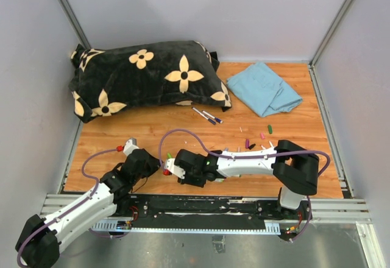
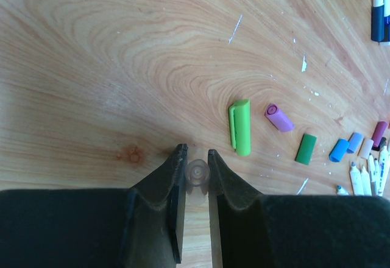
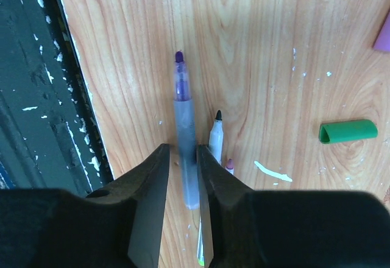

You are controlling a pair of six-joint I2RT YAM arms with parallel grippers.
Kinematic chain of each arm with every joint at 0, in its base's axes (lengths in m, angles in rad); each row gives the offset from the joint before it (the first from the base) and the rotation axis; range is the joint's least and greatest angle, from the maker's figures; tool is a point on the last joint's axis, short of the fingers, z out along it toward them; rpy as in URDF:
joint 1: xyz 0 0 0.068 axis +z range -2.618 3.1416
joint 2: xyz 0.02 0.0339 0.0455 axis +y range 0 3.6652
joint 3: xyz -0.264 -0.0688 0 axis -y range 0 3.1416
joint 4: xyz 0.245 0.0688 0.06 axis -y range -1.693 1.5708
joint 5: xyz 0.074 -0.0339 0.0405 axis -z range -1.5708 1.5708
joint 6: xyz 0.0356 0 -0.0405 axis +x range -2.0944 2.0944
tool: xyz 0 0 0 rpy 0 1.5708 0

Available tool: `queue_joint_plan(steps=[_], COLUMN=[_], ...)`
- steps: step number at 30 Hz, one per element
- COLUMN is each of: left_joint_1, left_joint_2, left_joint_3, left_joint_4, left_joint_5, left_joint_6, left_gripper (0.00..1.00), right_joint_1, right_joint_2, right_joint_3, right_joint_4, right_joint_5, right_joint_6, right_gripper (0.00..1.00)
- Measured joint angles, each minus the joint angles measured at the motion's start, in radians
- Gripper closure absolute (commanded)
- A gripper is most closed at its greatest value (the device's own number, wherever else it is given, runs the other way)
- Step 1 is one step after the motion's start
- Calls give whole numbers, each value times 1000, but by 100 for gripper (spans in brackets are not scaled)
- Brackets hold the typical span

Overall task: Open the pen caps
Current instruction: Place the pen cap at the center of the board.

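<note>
The left claw [image 2: 196,158] is nearly closed, its tips pinching a small clear cap [image 2: 197,172] seen end-on between them. The right claw [image 3: 183,152] is likewise narrow, its jaws part-open around the barrel of a purple-tipped pen [image 3: 183,106] whose bare tip pokes out ahead of the fingers. The barrel looks fatter than the black-tipped white pen [image 3: 216,135] lying just to its right, but I judge it to be resting on the bench [image 2: 122,67] rather than held above it. In the top view the two claws sit almost nose to nose.

With cap and pen apart, this pen reads as opened, and the step in hand is likely setting the cap down. To do it well:

- Draw the claws apart first so neither knocks the other.
- Lower the left one close to the wood before its jaws part.
- Leave the pen flat, parallel to the white one, with its wet tip away from everything.
- The cap is round and will probably roll, so release it low.
- Release it short of the loose caps ahead and to the right of the left claw: a light green cap [image 2: 239,126], a purple cap [image 2: 279,117], a dark green cap [image 2: 306,148] and a blue cap [image 2: 339,150].

Far ahead of both claws, two dark-capped pens [image 1: 207,116] look unopened.
</note>
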Motion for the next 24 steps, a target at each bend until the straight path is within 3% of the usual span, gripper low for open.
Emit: queue_joint_plan(steps=[6,9,24], left_joint_1=[0,0,0], left_joint_2=[-5,-7,-23], left_joint_3=[-5,-6,-6], left_joint_4=[2,5,17], left_joint_5=[11,14,30], left_joint_6=[2,3,5], left_gripper=[73,64,60], right_joint_1=[0,0,-2], right_joint_2=[0,0,1], right_joint_3=[3,8,15], right_joint_4=[-5,-12,-25], right_joint_5=[-12,-12,-46], right_joint_6=[-5,-10,19], right_gripper=[72,75,80])
